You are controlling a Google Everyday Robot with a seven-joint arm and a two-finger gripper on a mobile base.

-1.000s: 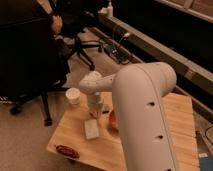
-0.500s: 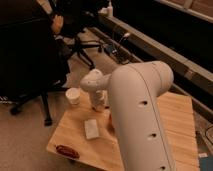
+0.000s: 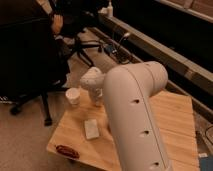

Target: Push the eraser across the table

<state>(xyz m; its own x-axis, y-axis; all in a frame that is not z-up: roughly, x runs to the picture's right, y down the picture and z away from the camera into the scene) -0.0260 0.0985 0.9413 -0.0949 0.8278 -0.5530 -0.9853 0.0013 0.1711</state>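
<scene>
Looming in the foreground, the white arm hides the middle of the table. Half masked by it, the gripper points down over the far-left part, fingers partly open, most likely with something held between them. The white pad lies nearer the front, and the paper cup stands beside the gripper. I cannot make out the eraser or tell where it is.

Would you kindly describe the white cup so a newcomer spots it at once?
Find the wooden table; at its far left corner, just left of the gripper, stands the cup. It alone is upright and round; the white pad lies flat.
</scene>
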